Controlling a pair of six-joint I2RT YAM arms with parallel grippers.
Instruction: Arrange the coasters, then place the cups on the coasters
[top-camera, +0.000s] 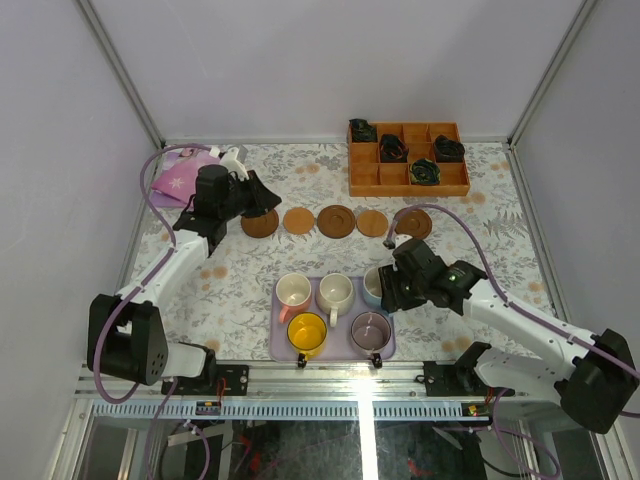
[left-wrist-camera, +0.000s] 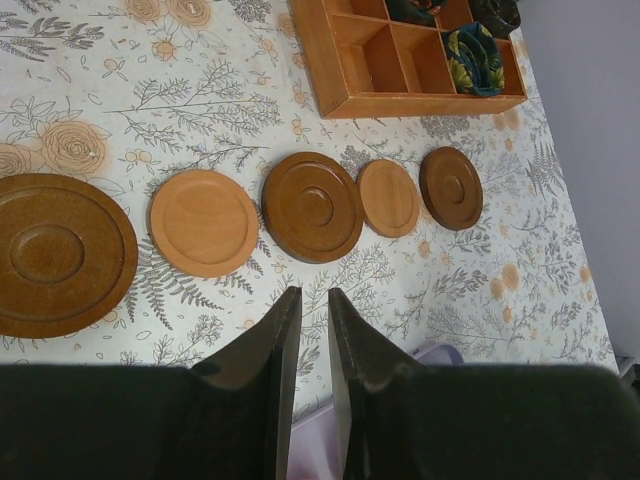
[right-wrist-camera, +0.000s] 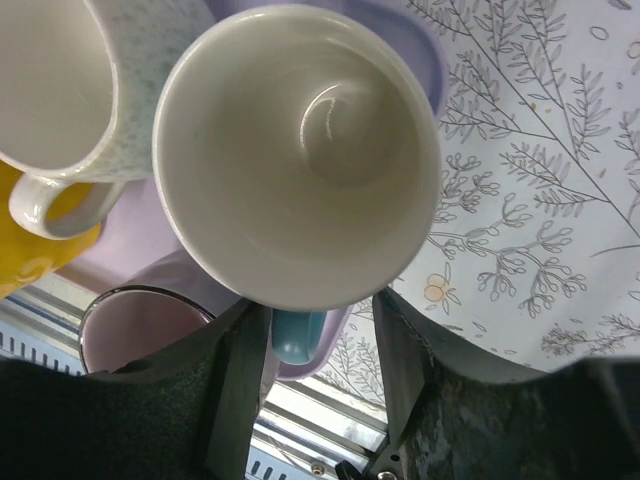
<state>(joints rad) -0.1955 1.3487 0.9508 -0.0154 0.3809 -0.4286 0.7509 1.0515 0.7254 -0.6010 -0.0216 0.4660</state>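
Top view: the right hand (top-camera: 388, 290) hides most of the light blue cup (top-camera: 370, 285). Right wrist view: cream cup (right-wrist-camera: 60, 90) and yellow cup (right-wrist-camera: 28, 250) cropped at the left edge. Left wrist view: leftmost dark coaster (left-wrist-camera: 50, 255) cropped likewise.

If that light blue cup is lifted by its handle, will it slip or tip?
Glossy glaze on the light blue cup suggests a slippery hold. Held by its handle, it may swing or tilt. It looks ceramic, so probably breakable.

Pale lilac walls (top-camera: 320, 60) enclose floral table (top-camera: 240, 282) (brightly lit)
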